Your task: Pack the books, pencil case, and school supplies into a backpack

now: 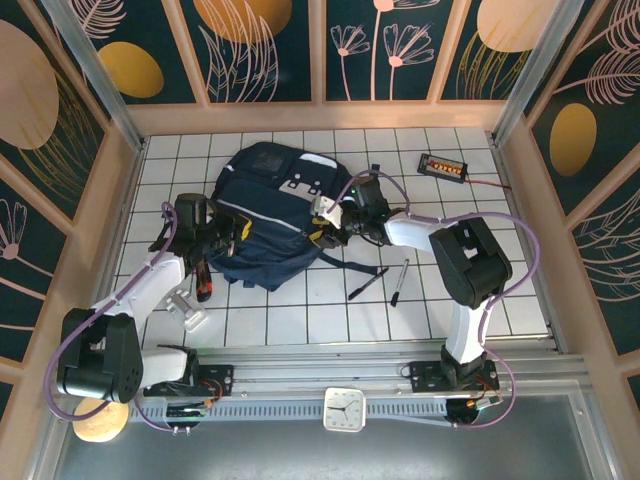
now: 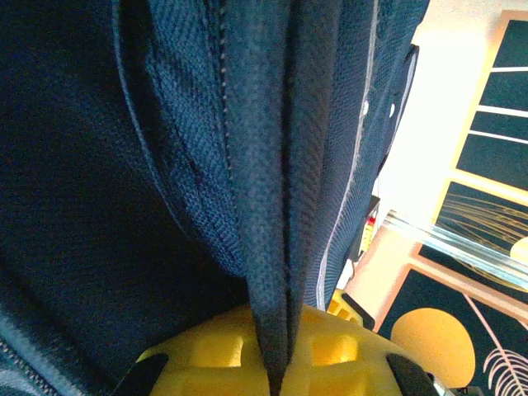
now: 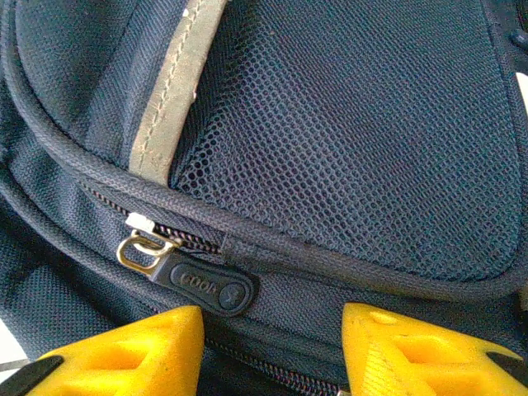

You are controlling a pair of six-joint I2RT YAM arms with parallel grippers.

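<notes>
Your left gripper (image 2: 276, 373) is pinched tight on a fold of the backpack (image 1: 262, 200), at its left edge. Your right gripper (image 3: 272, 334) sits spread over the backpack's zip, with the zipper pull (image 3: 202, 285) just beside one finger. The pens (image 1: 368, 284) lie just right of the backpack.

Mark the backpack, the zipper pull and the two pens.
backpack (image 1: 262, 180): top view, its front panel.
zipper pull (image 3: 206, 285): right wrist view, its black tab.
pens (image 1: 368, 283): top view, middle of one pen.

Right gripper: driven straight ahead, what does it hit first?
Likely the backpack, near its black zipper pull, just ahead of the open right gripper. Depth is unclear; it may be touching.
</notes>
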